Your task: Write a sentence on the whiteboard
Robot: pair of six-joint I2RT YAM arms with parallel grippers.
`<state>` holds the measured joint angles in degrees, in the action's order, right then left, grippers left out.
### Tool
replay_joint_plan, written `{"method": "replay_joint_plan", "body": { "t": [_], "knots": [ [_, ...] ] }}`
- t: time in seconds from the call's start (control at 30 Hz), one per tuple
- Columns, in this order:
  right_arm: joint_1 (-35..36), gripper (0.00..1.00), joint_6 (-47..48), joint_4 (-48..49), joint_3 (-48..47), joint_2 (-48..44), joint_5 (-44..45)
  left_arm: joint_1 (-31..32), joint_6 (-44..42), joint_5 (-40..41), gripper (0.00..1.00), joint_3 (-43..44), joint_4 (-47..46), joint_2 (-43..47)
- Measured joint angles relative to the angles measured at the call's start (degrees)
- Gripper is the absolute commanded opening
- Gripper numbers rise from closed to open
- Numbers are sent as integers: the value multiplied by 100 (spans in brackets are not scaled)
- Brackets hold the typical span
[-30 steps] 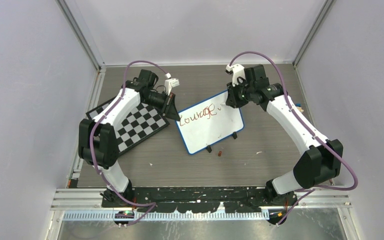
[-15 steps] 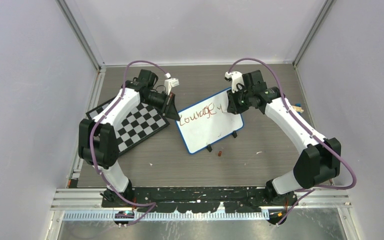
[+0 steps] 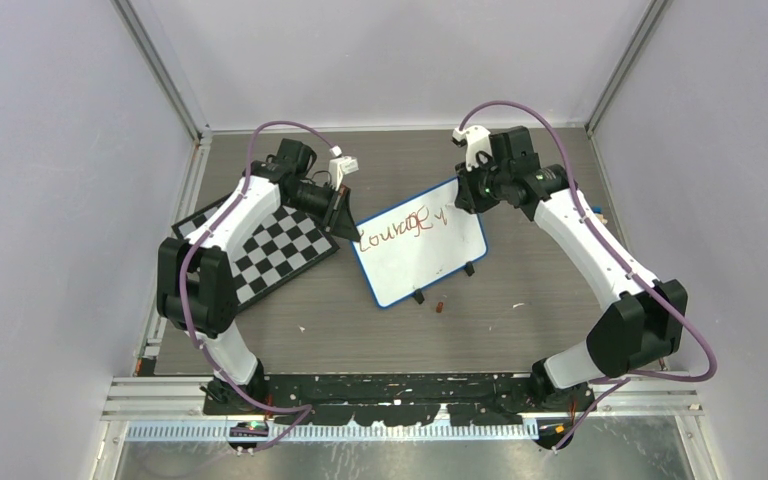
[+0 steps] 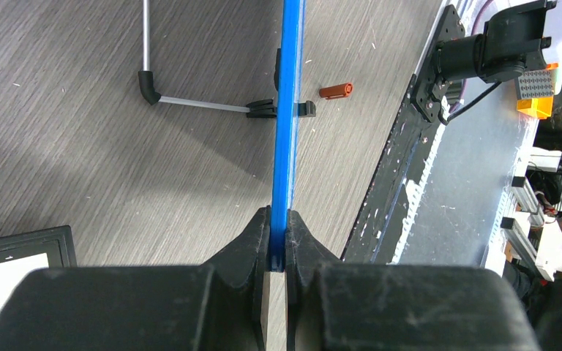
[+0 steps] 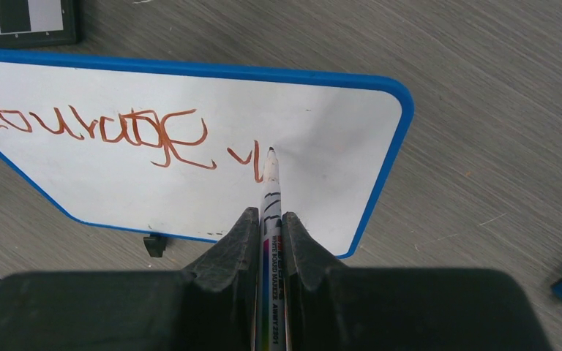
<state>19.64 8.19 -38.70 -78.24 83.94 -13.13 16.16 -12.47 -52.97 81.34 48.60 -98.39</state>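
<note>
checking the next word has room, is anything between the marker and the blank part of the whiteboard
Nothing visible. The marker in the right tool has its tip at the whiteboard just right of the writing, and the white area beyond is bare. The left tool grips the board's other end.

You have a whiteboard [image 3: 430,262] with a white face and a blue frame, and its clip feet [image 3: 419,297] are black. The sentence [image 5: 95,128] on it is brownish-red. The marker [image 5: 271,194] has a white barrel with black print and a rainbow stripe. A marker cap [image 4: 335,91] on the table [image 3: 360,330] is orange-brown, and the table itself is grey wood grain. The chessboard [image 3: 272,250] shows black and white checks inside a black border. The left arm [image 3: 230,215] and right arm [image 3: 585,240] are white with black joints, their cables [image 3: 290,128] purple
</note>
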Motion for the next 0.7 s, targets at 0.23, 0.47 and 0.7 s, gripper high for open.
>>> {"method": "replay_joint_plan", "body": {
  "t": [0.23,0.47,0.7],
  "knots": [
    [0,0,52,-39,-42,0,-2,0,-2,-2,0,0,2,0],
    [-15,0,74,-35,-31,2,-2,7,-2,-2,0,0,2,0],
    [-15,0,72,-35,-28,138,-2,7,0,0,0,0,2,0]
  ]
}}
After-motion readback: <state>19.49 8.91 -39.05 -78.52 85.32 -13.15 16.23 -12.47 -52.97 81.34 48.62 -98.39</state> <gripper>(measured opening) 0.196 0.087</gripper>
